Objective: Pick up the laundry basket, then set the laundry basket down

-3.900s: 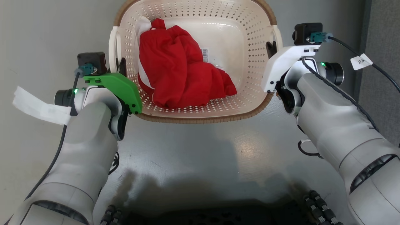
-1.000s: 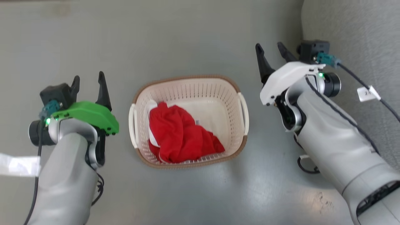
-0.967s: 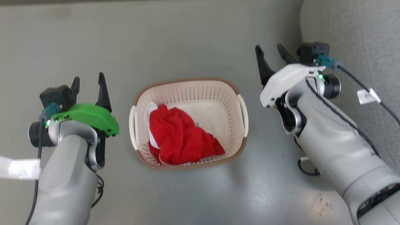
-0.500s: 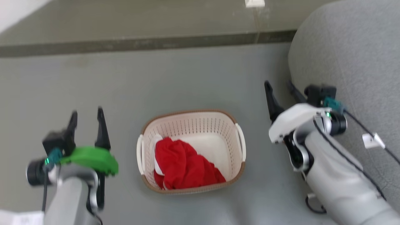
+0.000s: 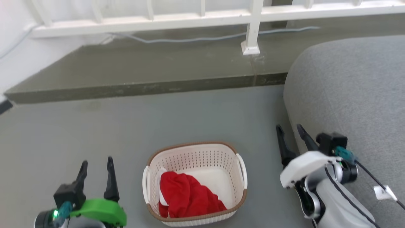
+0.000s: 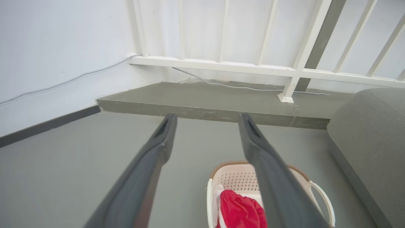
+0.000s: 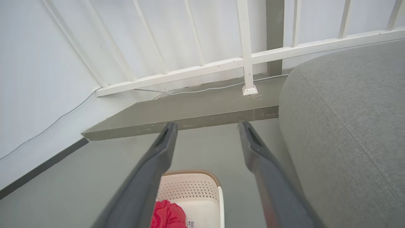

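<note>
The laundry basket (image 5: 196, 158), cream-white with a brown rim, stands on the grey floor with a red cloth (image 5: 186, 196) lying in it. Both wrist views catch it too, at the bottom: the laundry basket (image 6: 234, 177) in the left one, the laundry basket (image 7: 193, 186) in the right one. My left gripper (image 5: 96, 163) is open, well to the left of the basket and above the floor. On the basket's right side my right gripper (image 5: 289, 131) also stands open, apart from the white loop handle (image 5: 243, 171). Nothing is between either pair of fingers.
A grey upholstered sofa (image 5: 348, 95) fills the right side, close to my right arm. A raised concrete step (image 5: 142, 72) with a white railing (image 5: 202, 19) and a cable runs across the back. A white wall (image 6: 47, 47) bounds the left.
Both grippers let go of the basket's handles and drew apart. The head camera has since risen and tilted up, so the basket looks smaller and lower and the step and railing appear.
</note>
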